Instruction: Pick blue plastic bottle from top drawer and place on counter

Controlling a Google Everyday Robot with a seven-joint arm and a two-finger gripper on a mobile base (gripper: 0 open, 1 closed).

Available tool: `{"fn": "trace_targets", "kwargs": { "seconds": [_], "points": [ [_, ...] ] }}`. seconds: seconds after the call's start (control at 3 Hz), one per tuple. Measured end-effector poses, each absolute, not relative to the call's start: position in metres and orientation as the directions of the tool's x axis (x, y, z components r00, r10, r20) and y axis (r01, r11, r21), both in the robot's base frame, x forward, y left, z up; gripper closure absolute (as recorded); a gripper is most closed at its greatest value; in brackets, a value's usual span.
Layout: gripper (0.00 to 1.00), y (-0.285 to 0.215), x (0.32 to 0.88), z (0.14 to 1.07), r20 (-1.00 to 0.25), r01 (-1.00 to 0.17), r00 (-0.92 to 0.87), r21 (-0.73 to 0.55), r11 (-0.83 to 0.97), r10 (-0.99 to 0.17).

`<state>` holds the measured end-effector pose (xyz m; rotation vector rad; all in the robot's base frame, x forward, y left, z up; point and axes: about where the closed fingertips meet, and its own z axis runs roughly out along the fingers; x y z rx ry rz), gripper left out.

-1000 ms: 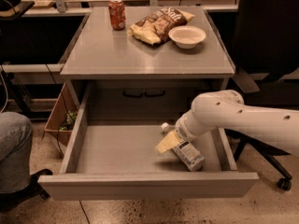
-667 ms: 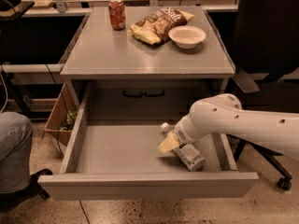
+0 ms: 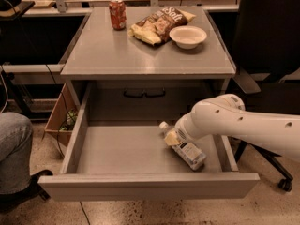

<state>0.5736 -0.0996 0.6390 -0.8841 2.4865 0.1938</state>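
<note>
The top drawer (image 3: 117, 151) is pulled fully open below the grey counter (image 3: 140, 55). The blue plastic bottle (image 3: 189, 153) lies on its side on the drawer floor at the right, with its white cap (image 3: 163, 124) pointing towards the back left. My gripper (image 3: 171, 138) reaches down into the drawer from the right on the white arm (image 3: 234, 121). It sits right at the bottle's neck end. The bottle's upper part is hidden behind the gripper.
On the counter stand a red soda can (image 3: 117, 13), a chip bag (image 3: 157, 22) and a white bowl (image 3: 188, 35). A person's knee (image 3: 11, 149) is at the left. A black office chair (image 3: 272, 55) is at the right. A cardboard box (image 3: 61, 116) sits beside the cabinet.
My arm has shifted only slightly over the bottle. The bottle lies in the same place in the drawer.
</note>
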Motion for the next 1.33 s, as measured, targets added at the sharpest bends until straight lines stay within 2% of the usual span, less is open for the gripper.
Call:
{"fn": "trace_targets", "kwargs": {
  "seconds": [0.33, 0.67, 1.33],
  "points": [
    [0.96, -0.095, 0.580, 0.670, -0.521, -0.651, -0.642, -0.018, 0.759, -0.563],
    [1.00, -0.099, 0.590, 0.710, -0.534, -0.696, -0.604, -0.007, 0.718, -0.591],
    [1.00, -0.118, 0.603, 0.816, -0.568, -0.745, -0.521, -0.063, 0.665, -0.637]
  ]
}}
